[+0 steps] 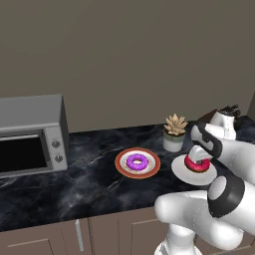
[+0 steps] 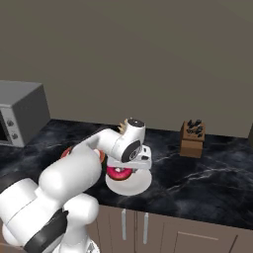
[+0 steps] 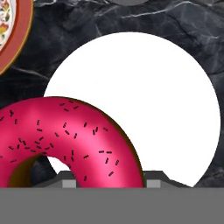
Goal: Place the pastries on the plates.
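A red-pink frosted donut hangs just over the plain white plate, with my gripper shut on it. In the hand view the donut covers the plate's lower left edge. Left of the white plate, the purple frosted donut lies in the middle of the plate with the orange-brown rim. My fingertips show at the bottom of the hand view.
A grey microwave stands at the counter's left. A small potted succulent sits just behind the plates. A wooden knife block is at the back right. The counter's front edge runs close below the white plate.
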You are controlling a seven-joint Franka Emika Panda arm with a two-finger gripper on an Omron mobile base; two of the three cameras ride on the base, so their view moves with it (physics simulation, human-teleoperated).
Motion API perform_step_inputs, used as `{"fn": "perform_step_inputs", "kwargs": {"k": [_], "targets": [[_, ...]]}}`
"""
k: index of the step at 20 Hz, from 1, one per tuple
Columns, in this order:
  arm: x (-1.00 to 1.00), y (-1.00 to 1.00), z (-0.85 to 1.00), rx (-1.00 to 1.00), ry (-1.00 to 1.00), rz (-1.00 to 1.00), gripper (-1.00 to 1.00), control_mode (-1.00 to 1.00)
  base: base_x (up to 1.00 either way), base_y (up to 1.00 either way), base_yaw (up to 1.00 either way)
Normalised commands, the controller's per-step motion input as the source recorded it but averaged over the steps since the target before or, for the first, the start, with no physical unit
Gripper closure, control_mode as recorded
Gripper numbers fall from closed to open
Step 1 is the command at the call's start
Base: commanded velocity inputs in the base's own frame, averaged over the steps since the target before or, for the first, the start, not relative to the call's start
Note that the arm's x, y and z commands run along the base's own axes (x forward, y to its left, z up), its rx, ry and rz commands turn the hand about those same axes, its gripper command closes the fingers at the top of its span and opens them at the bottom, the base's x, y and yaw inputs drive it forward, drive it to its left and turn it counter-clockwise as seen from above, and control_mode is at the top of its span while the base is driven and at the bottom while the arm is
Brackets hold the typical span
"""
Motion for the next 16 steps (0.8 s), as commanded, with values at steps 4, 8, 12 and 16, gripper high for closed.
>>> {"fn": "perform_step_inputs", "kwargs": {"k": [4,8,12,16], "targets": [[0.08,-0.06,-0.08,0.0,0.0,0.0,1.0,-1.0,0.0,0.0,0.0],[0.2,-0.14,0.0,0.0,0.0,-0.02,1.0,-1.0,0.0,0.0,0.0],[0.14,-0.03,-0.02,0.0,0.01,-0.01,1.0,-1.0,0.0,0.0,0.0],[0.0,0.0,-0.17,0.0,0.04,0.0,1.0,-1.0,0.0,0.0,0.0]]}}
